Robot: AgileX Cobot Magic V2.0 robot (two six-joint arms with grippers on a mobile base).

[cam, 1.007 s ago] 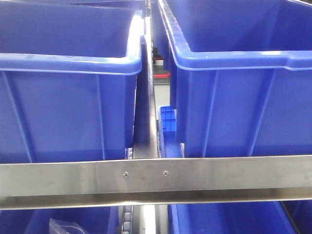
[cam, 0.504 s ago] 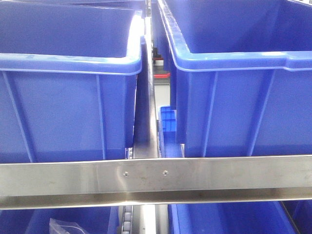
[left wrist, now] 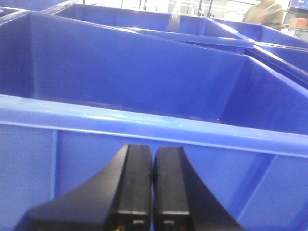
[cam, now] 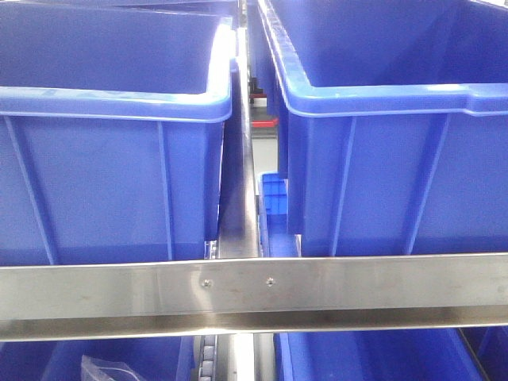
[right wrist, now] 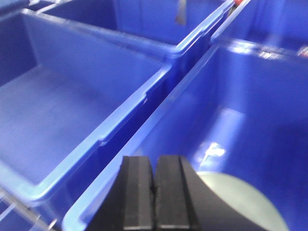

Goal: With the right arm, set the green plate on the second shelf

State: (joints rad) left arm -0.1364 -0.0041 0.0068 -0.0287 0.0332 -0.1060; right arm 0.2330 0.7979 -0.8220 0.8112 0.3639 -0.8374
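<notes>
The pale green plate (right wrist: 243, 202) shows only in the right wrist view, lying on the floor of a blue bin (right wrist: 250, 96) at the lower right. My right finger hides part of it. My right gripper (right wrist: 154, 162) hangs over that bin's left rim, just left of the plate, shut with nothing between its fingers. My left gripper (left wrist: 153, 151) is shut and empty too, facing the outer wall of another blue bin (left wrist: 144, 72). Neither gripper nor the plate appears in the front view.
In the front view two large blue bins (cam: 111, 151) (cam: 389, 143) stand side by side on a shelf behind a steel rail (cam: 254, 290). Further blue bins sit below it, one holding a clear plastic bag (cam: 107, 369). A narrow gap with a steel divider (cam: 246, 198) runs between the bins.
</notes>
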